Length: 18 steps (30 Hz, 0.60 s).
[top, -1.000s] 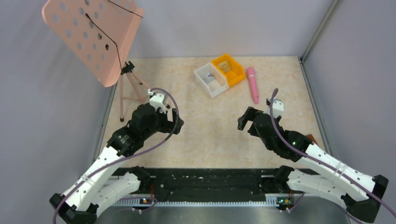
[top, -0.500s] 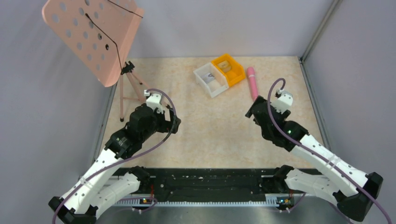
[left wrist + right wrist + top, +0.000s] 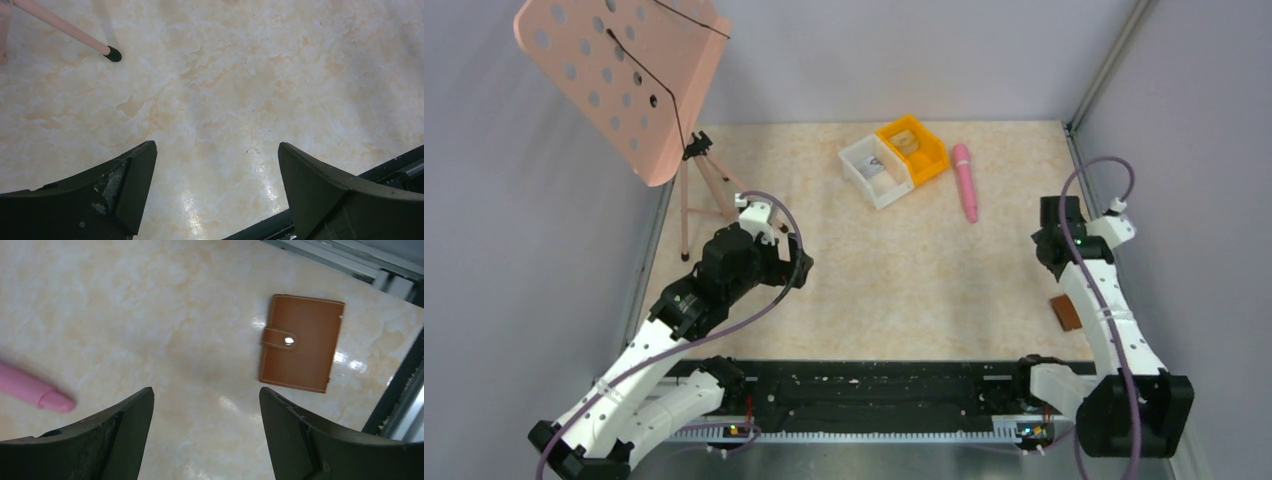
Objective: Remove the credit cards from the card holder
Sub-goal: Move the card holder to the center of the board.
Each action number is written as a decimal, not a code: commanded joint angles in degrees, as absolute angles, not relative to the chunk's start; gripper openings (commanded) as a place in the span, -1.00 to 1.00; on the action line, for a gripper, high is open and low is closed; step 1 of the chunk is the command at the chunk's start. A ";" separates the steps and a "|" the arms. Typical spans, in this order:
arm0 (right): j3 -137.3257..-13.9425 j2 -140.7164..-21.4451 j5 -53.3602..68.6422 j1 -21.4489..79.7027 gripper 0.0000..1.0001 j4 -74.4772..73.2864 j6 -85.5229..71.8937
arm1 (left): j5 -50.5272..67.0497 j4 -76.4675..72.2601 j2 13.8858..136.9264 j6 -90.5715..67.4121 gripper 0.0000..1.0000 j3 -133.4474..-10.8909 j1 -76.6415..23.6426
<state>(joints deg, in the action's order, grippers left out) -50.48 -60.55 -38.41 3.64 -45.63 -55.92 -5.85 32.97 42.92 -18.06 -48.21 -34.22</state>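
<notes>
The card holder (image 3: 301, 342) is a brown leather wallet, lying shut on the table with its clasp tab (image 3: 287, 341) fastened. In the top view it (image 3: 1065, 313) sits near the right edge, beside the right arm. The credit cards are hidden inside it. My right gripper (image 3: 205, 392) is open and empty, hovering above the table with the wallet ahead and to the right of its fingers; in the top view it (image 3: 1046, 248) is beyond the wallet. My left gripper (image 3: 216, 146) is open and empty over bare table on the left side (image 3: 796, 268).
A pink perforated stand (image 3: 624, 80) on tripod legs stands at the back left; one foot (image 3: 114, 54) shows in the left wrist view. A white bin (image 3: 874, 170) and an orange bin (image 3: 912, 148) sit at the back. A pink pen (image 3: 965, 180) lies beside them (image 3: 30, 389). A black rail (image 3: 874, 385) runs along the near edge.
My right arm has swung from mid-table to the right side near the wall, uncovering the brown wallet. My left arm has hardly moved.
</notes>
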 commanded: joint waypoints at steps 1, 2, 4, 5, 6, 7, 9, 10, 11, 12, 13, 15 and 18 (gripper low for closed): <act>-45.70 -61.62 -31.07 -9.07 0.52 -44.02 -58.18 | -5.55 30.03 43.58 -18.21 0.94 -47.77 -34.19; -44.18 -61.92 -28.98 -12.25 0.51 -42.71 -58.12 | -5.83 30.13 43.93 -18.12 0.94 -47.81 -34.24; -40.47 -62.29 -25.35 -17.49 0.47 -39.32 -57.81 | -6.79 30.50 44.28 -18.02 0.94 -47.97 -34.23; -38.83 -62.53 -24.33 -19.64 0.45 -37.35 -57.37 | -7.26 30.62 44.44 -17.94 0.94 -48.06 -34.21; -37.90 -63.00 -23.63 -21.31 0.44 -35.52 -56.70 | -7.70 30.68 44.37 -17.89 0.94 -48.00 -34.20; -37.36 -63.67 -23.49 -22.80 0.43 -34.14 -56.13 | -8.03 30.61 44.25 -17.85 0.94 -47.91 -34.24; -37.16 -65.81 -23.43 -24.80 0.41 -31.94 -54.49 | -8.74 30.47 44.02 -17.76 0.94 -47.74 -34.22; -37.32 -67.08 -23.44 -25.46 0.40 -31.30 -53.78 | -9.00 30.43 43.91 -17.69 0.94 -47.73 -34.19; -37.38 -68.26 -23.05 -26.23 0.39 -30.53 -53.14 | -9.19 30.27 43.92 -17.59 0.94 -47.75 -34.19; -37.30 -69.57 -22.28 -26.92 0.37 -29.49 -52.30 | -9.30 30.25 44.07 -17.56 0.94 -47.73 -34.19; -36.94 -70.35 -21.23 -27.68 0.35 -28.27 -51.61 | -9.47 30.32 44.21 -17.45 0.94 -47.80 -34.22; -35.99 -71.27 -20.15 -28.35 0.35 -26.17 -50.85 | -9.80 30.50 44.43 -17.33 0.94 -48.05 -34.22; -35.17 -72.22 -19.92 -28.96 0.33 -23.48 -50.09 | -10.95 30.60 44.35 -17.16 0.94 -48.04 -34.19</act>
